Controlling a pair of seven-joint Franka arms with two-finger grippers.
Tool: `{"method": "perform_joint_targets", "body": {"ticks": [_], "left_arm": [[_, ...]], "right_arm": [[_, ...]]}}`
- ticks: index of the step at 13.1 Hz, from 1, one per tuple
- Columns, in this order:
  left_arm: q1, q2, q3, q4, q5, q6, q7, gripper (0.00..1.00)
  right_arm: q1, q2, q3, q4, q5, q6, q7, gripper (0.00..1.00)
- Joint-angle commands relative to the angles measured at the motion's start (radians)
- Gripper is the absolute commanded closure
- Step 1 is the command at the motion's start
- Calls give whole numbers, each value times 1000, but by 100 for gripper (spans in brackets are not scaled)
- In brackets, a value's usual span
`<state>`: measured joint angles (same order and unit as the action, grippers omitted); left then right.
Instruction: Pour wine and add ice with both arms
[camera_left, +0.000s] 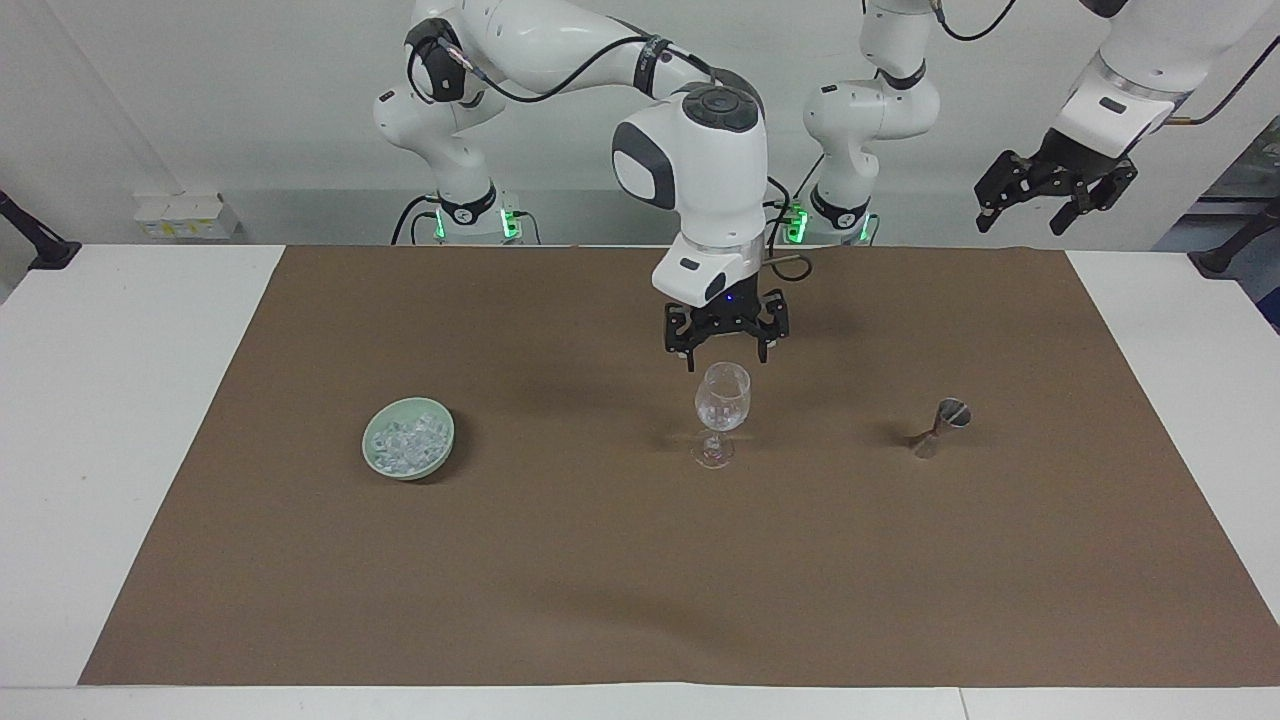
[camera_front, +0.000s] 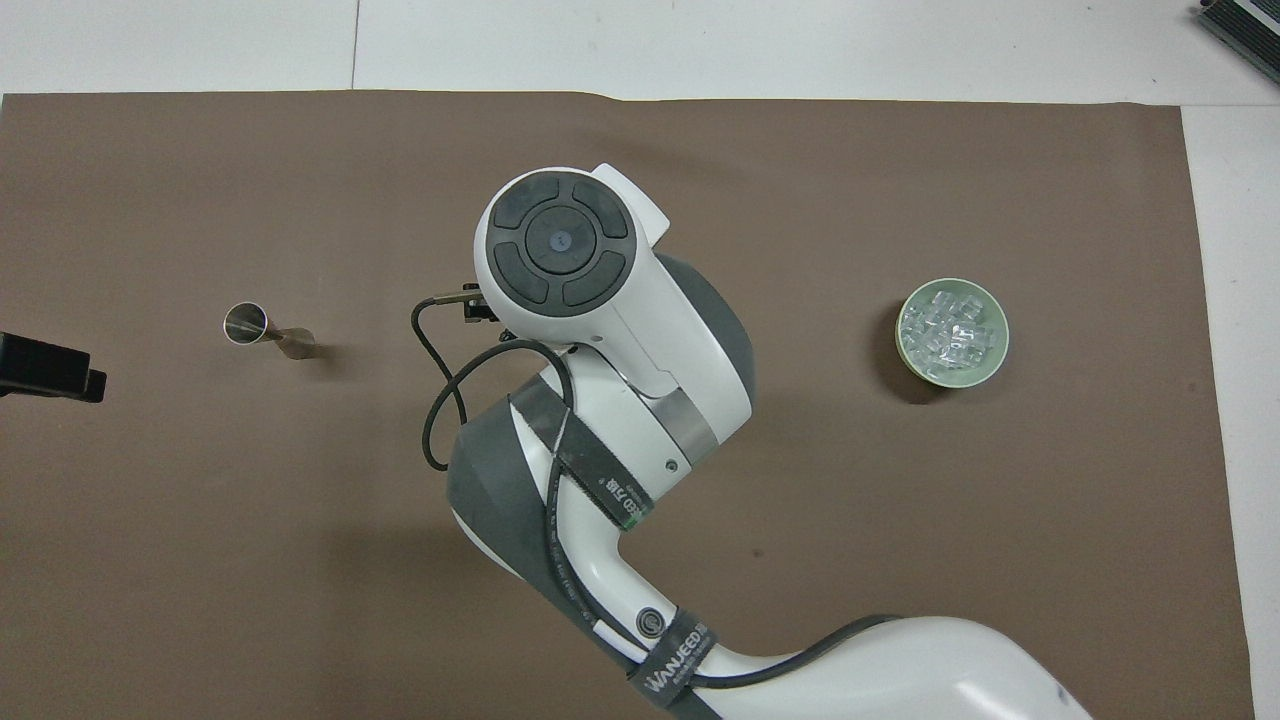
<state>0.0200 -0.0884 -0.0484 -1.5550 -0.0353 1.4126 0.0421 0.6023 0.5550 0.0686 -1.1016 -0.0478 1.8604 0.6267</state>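
A clear stemmed glass (camera_left: 722, 398) stands mid-mat with a few pieces of ice (camera_left: 717, 411) in its bowl. Just above its rim hangs my right gripper (camera_left: 726, 360), open, fingers spread wider than the rim and touching nothing. In the overhead view the right arm's wrist (camera_front: 560, 245) hides the glass. More ice (camera_left: 405, 442) (camera_front: 950, 330) fills a pale green bowl (camera_left: 441, 446) (camera_front: 985, 365) toward the right arm's end. My left gripper (camera_left: 1025, 222) waits open, high over the mat's edge at the left arm's end. Wine is out of view.
A small metal jigger (camera_left: 944, 424) (camera_front: 262, 330) stands on the brown mat (camera_left: 600, 580) toward the left arm's end, level with the glass. White tabletop (camera_left: 120, 420) borders the mat at both ends.
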Motion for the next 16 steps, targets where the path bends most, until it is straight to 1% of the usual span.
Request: {"method": "perform_joint_targets", "body": {"ticks": [1, 3, 8, 10, 14, 16], "left_arm": [[11, -11, -4, -2, 3, -6, 18, 0], [11, -11, -4, -2, 3, -6, 18, 0], [11, -11, -4, -2, 3, -6, 18, 0], [11, -11, -4, -4, 3, -6, 18, 0], [11, -11, -4, -2, 3, -6, 18, 0], [11, -11, -4, -3, 3, -6, 18, 0]], "right_arm": [[-36, -128, 2, -142, -10, -1, -42, 0], [-53, -171, 0, -185, -10, -4, -53, 0], [-101, -217, 0, -207, -10, -47, -53, 0], [-121, -246, 0, -231, -10, -56, -53, 0], [-186, -355, 0, -343, -9, -59, -82, 0], [-223, -421, 0, -420, -9, -58, -103, 0]]}}
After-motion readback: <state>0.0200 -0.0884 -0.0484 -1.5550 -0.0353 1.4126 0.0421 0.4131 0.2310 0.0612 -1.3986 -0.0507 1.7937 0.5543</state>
